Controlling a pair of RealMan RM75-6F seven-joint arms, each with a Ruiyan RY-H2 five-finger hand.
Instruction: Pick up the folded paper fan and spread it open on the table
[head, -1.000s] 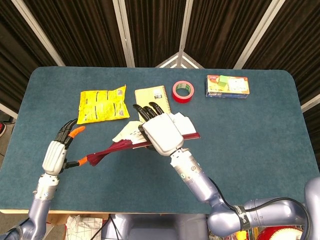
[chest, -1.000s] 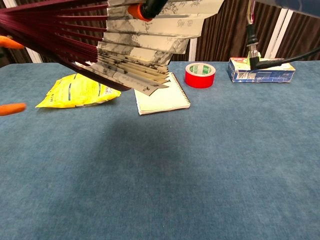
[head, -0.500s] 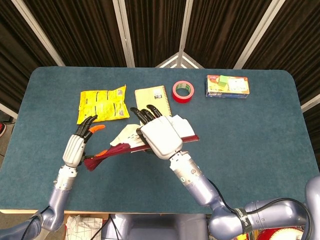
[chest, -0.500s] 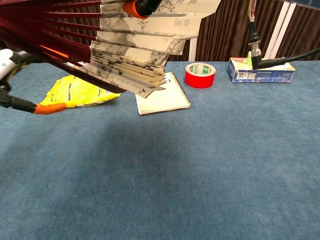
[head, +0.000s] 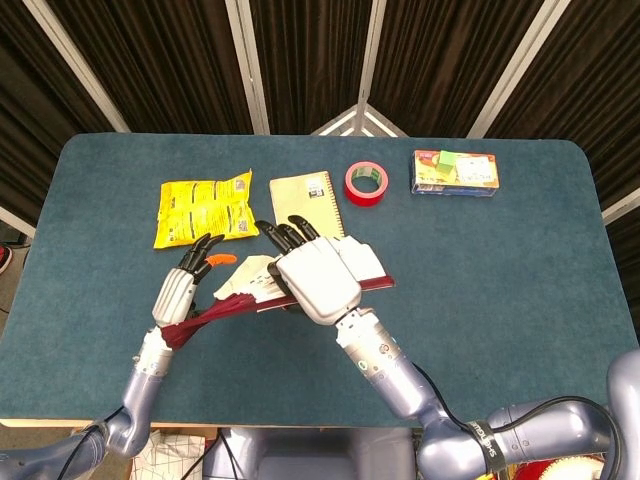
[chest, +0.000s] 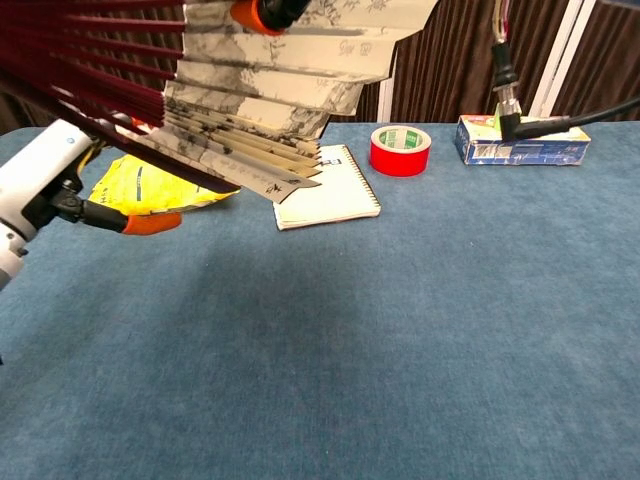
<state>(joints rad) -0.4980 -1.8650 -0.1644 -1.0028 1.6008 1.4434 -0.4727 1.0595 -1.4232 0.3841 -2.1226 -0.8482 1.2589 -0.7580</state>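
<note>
The paper fan (head: 250, 275) is partly spread, with dark red ribs and grey-printed white paper, and is held above the table. My right hand (head: 315, 280) grips it from above near the paper end. In the chest view the fan (chest: 260, 110) fills the upper left, with one orange fingertip (chest: 250, 14) of the right hand on its top fold. My left hand (head: 185, 290) is at the rib end with its fingers stretched apart; in the chest view the left hand (chest: 45, 190) lies just under the ribs. I cannot tell whether it touches them.
On the blue table (head: 500, 280) behind the fan lie a yellow snack bag (head: 203, 210), a spiral notebook (head: 305, 190), a roll of red tape (head: 366, 182) and a small printed box (head: 455, 172) at the back right.
My left hand has moved right and forward, from the table's left edge to the fan's rib end. The right hand has shifted slightly left with the fan.
</note>
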